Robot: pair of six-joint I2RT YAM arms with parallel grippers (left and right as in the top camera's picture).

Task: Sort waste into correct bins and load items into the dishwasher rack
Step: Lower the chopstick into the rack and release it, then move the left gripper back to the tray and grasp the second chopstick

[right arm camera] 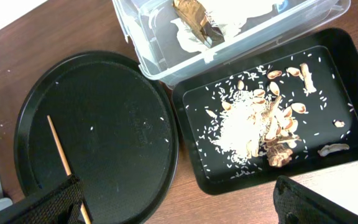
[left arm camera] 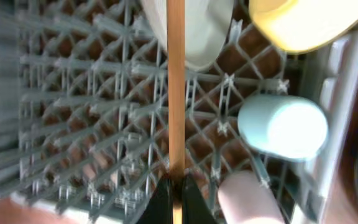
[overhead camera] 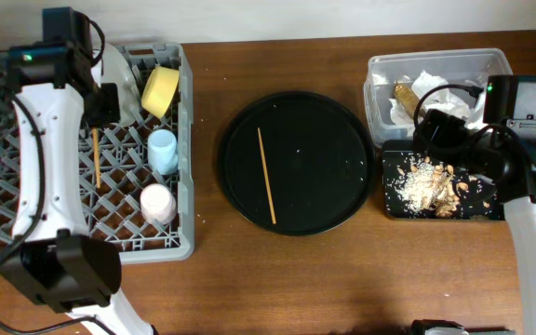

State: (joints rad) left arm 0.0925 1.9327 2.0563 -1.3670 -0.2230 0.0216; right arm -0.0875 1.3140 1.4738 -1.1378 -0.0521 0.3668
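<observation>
My left gripper [left arm camera: 175, 199] is shut on a wooden chopstick [left arm camera: 176, 93] and holds it over the grey dishwasher rack [overhead camera: 26, 177]. The rack holds a pale plate [left arm camera: 197, 31], a yellow bowl [overhead camera: 160, 90], a blue cup [overhead camera: 163, 151] and a pink cup [overhead camera: 158, 203]. A second chopstick [overhead camera: 266, 175] lies on the round black tray [overhead camera: 324, 140]. My right gripper [right arm camera: 185, 208] is open and empty near the back edge of the black rectangular tray [right arm camera: 353, 81], which holds rice and tan food scraps [right arm camera: 272, 124]. The clear tub [overhead camera: 377, 65] holds a white napkin [overhead camera: 435, 86] and a brown wrapper [right arm camera: 194, 18].
The rack fills the left of the table, the round tray the middle, and the tub and rectangular tray the right. Bare wooden table runs along the front edge. Crumbs dot the round tray.
</observation>
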